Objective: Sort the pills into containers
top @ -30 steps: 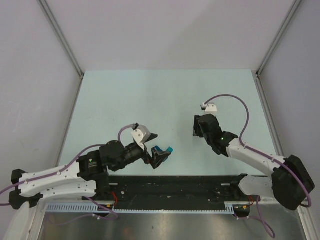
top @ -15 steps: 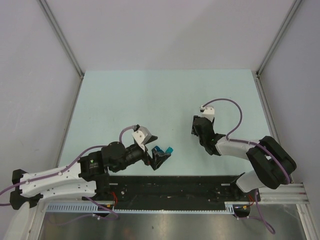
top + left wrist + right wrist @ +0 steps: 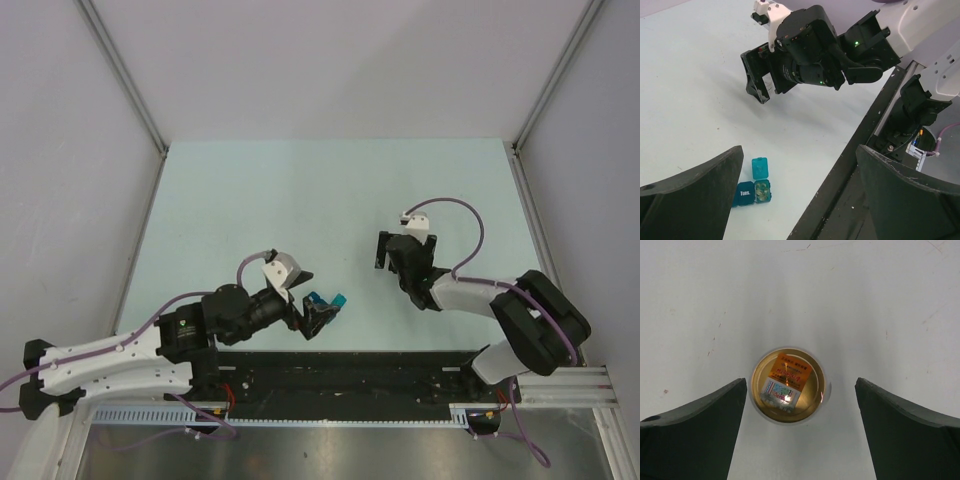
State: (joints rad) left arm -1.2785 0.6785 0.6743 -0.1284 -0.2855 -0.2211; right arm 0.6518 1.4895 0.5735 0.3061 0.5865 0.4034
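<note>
Above the bottle (image 3: 787,385), right tool (image 3: 390,254) has apparently edged left.

Both arms bend inward, 2 grippers meeting toward the middle: the left gripper (image 3: 318,312) angles low close to the bases, fingers (image 3: 695,200) spread wide; the right gripper (image 3: 388,255) points down at a slant, fingers (image 3: 695,435) equally parted.

Small blue pill box (image 3: 746,194), end compartment open, pills (image 3: 762,190) inside
</note>
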